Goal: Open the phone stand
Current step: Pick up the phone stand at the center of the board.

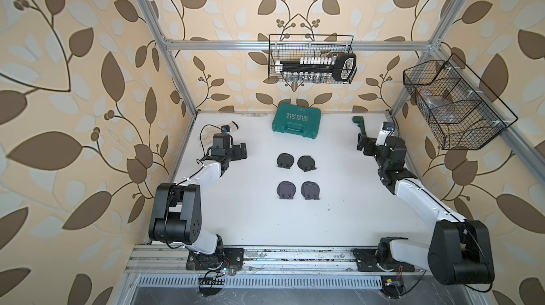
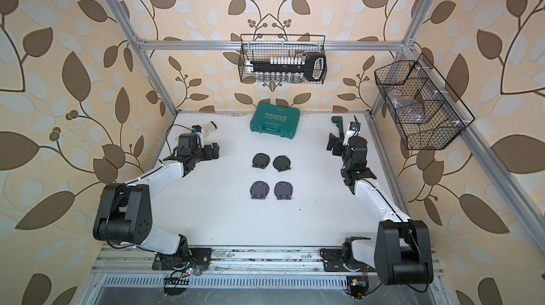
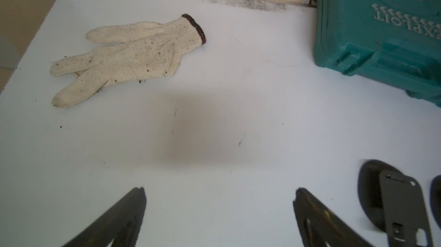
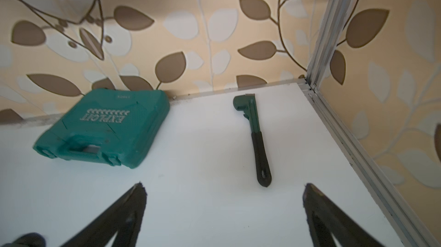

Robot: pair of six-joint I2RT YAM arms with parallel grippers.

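Both top views show four flat phone stands (image 1: 285,160) on the desk (image 1: 236,215); only wrist views show the whole glove (image 3: 128,59) and wrench (image 4: 259,148). Both arms' jaws stand wide, empty.

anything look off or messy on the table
Nothing looks spilled or broken. The glove is speckled with dirt, and dark grime lines the table's back edge. The back right stand sits slightly turned compared with the other three.
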